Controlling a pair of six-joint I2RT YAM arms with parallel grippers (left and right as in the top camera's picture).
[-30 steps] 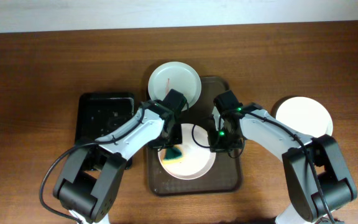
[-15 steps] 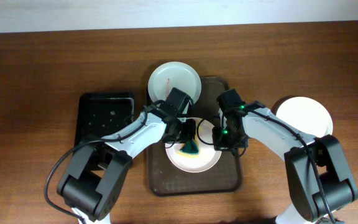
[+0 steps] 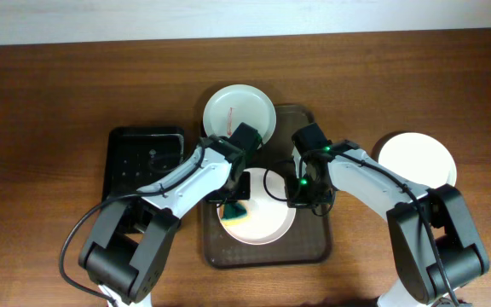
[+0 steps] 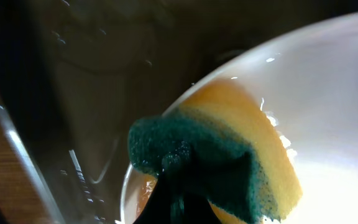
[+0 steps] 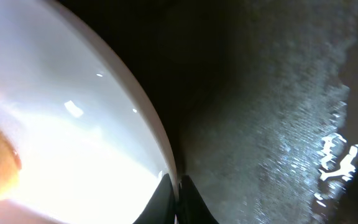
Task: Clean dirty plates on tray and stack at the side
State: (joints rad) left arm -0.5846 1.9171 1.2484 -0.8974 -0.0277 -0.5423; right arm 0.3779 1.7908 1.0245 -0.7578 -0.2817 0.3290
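Observation:
A white plate lies in the dark-brown tray. My left gripper is shut on a yellow-and-green sponge and presses it on the plate's left part. My right gripper is shut on the plate's right rim, seen in the overhead view near the tray's right side. A second plate with a thin red smear lies at the tray's far end, partly over the rim. A third white plate rests on the table at the right.
A smaller glossy black tray stands left of the brown tray. The wooden table runs to a pale wall at the far edge. Black cables loop over the plate between the two arms.
The sponge swept right across the plate half a second ago and is now back at the plate's left. The plate shifted with it. My right gripper kept its hold on the rim.

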